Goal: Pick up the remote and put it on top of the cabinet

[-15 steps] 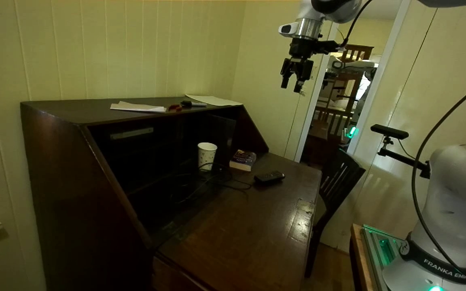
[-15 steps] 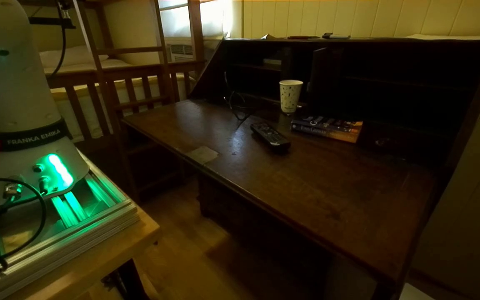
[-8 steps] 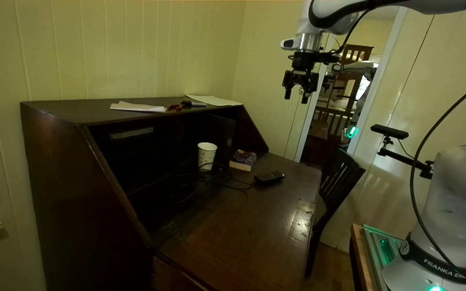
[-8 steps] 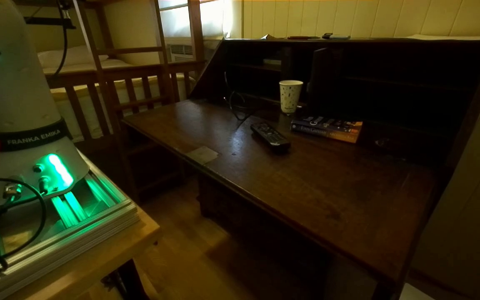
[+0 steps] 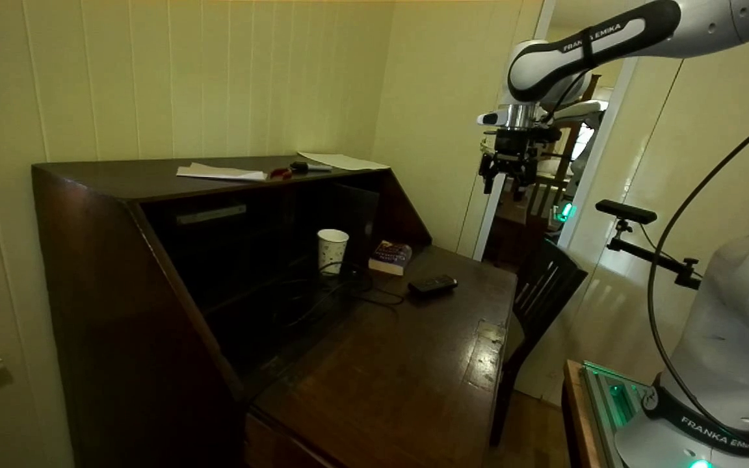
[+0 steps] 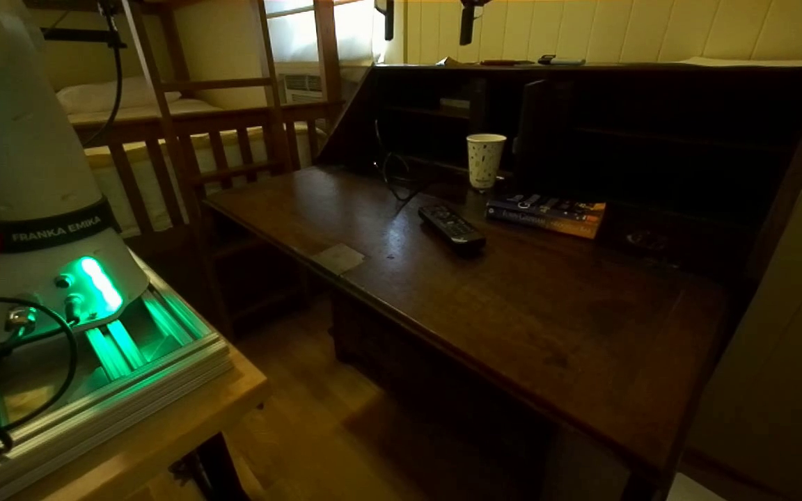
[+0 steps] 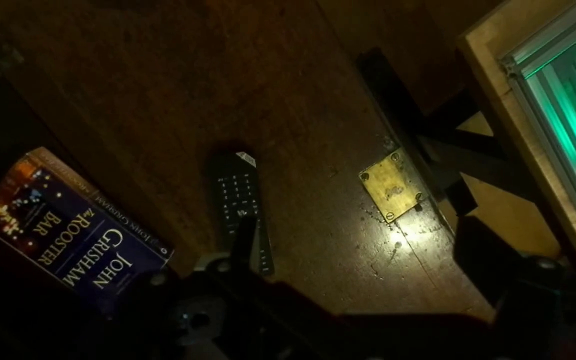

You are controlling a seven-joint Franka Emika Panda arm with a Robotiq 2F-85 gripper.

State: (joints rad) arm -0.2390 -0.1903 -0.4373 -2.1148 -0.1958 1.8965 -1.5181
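Black and oblong, the remote (image 6: 451, 228) lay on the bench (image 6: 547, 313) near the book (image 6: 544, 217); my pincer (image 7: 359, 225) hung higher, jaws apart, so I reckoned on centring over it, squaring across its width, then lowering

In an exterior view you have open air from the gripper (image 5: 503, 188), its fingers spread apart, down to the leaf (image 5: 374, 383) of the cabinet (image 5: 108, 179). Bare wood alongside the remote (image 6: 452, 227), toward the brass plate (image 7: 393, 186), gives you room; on the remote's other side the book (image 7: 75, 230) leaves you a narrower strip. Mind the cable (image 6: 401, 200) near the remote's end and the upright cup (image 6: 486, 163) farther back. A chair back (image 5: 563, 263) rises past the leaf's edge. On the cabinet's top you have bare wood beside and behind the folded paper (image 5: 222, 172); beyond it a red item (image 5: 281, 173), a black-tipped item (image 5: 313, 167) and a white sheet (image 5: 342, 160) take up room.
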